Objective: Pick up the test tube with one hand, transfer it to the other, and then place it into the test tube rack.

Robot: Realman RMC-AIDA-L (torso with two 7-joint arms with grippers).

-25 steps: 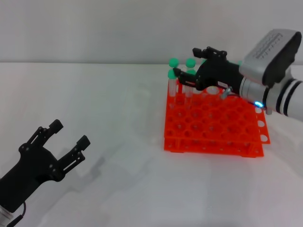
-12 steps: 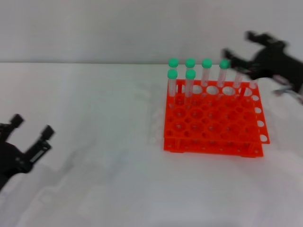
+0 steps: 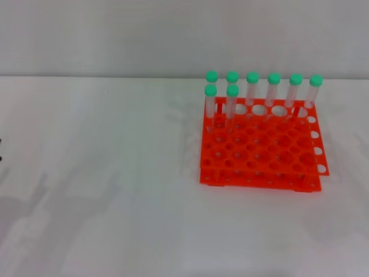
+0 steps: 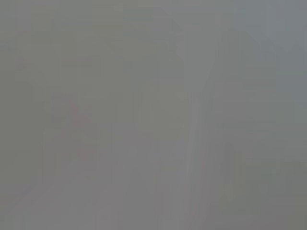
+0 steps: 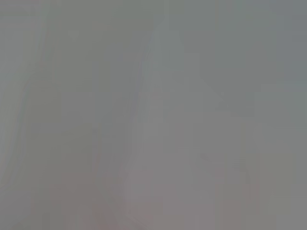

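Note:
The orange-red test tube rack (image 3: 262,151) sits on the white table, right of centre in the head view. Several clear test tubes with green caps stand upright along its back row (image 3: 274,86). Two more stand in the second row at its left end (image 3: 210,99) (image 3: 232,98). All the tubes look alike, so I cannot single out the test tube of the task. No tube lies on the table. Neither gripper shows in the head view. Both wrist views show only flat grey with nothing recognisable.
The white table (image 3: 115,173) stretches left of and in front of the rack. A pale wall rises behind the table's far edge (image 3: 115,76). The rack's front rows of holes hold nothing.
The right gripper left the rack's back left tubes, swung off to the right and out of view. The left gripper drew back past the left edge. The whole back row of tubes now shows.

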